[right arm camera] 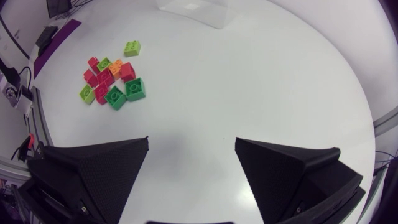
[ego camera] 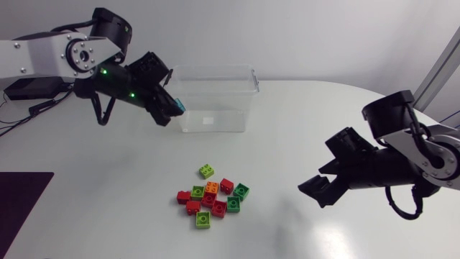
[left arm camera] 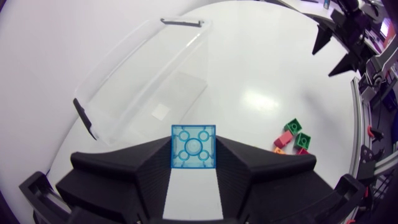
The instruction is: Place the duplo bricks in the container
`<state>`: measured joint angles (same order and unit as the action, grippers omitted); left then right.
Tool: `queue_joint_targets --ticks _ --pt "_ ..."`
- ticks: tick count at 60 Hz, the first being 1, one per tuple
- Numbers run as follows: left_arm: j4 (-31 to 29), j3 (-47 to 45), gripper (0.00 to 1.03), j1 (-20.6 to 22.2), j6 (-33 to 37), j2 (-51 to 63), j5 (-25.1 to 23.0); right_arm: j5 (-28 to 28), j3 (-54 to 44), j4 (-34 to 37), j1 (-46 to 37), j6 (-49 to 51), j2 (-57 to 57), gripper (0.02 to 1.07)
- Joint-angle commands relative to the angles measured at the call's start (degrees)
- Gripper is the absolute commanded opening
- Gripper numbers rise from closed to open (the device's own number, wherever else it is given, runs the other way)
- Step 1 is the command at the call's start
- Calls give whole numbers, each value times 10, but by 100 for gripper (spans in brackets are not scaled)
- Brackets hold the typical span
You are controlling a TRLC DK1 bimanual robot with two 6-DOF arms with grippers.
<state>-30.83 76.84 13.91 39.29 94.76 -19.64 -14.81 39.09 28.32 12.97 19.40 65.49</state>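
A translucent blue brick (left arm camera: 194,146) is clamped between the left gripper's (ego camera: 167,109) fingers, just beside the clear container (ego camera: 214,70). Only the left wrist view shows its studs. Other bricks (ego camera: 213,199) lie clustered on the table (ego camera: 323,115). The right gripper (right arm camera: 191,155) hangs wide open, empty.

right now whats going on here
The left gripper holds a blue brick just beside the container, which looks empty. The other bricks lie in a pile on the table. The right gripper is open, apart from the pile, holding nothing.
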Motion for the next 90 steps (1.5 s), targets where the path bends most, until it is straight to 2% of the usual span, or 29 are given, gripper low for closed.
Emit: queue_joint_targets --ticks 1,7,18,30,41,50,53,61,66,74,90 --pt "-9 53 23 -6 -33 44 -17 -2 14 -1 21 20 10 102" --pt "-8 119 23 -3 -58 84 -18 -1 19 -31 54 6 20 102" --pt "-8 248 24 -2 -99 172 -22 0 62 -27 95 -1 88 102" --pt "-42 390 25 -3 -115 282 -21 4 114 -40 121 -2 190 102" --pt "-50 434 26 -4 -117 324 -21 22 129 -64 158 -3 247 102" --pt "-52 445 30 -7 -124 347 -16 29 130 -74 177 -8 260 102" --pt "-53 445 34 -7 -124 352 -12 30 129 -77 181 -7 263 102" --pt "-53 452 52 -11 -127 363 -7 38 132 -86 196 -6 278 102" --pt "-56 462 74 -12 -127 371 -4 50 141 -89 209 -5 293 102" --pt "-63 470 98 -12 -127 373 -1 62 153 -92 221 -4 311 102" --pt "-96 453 99 -19 -121 322 -1 86 161 -107 225 -2 340 102"
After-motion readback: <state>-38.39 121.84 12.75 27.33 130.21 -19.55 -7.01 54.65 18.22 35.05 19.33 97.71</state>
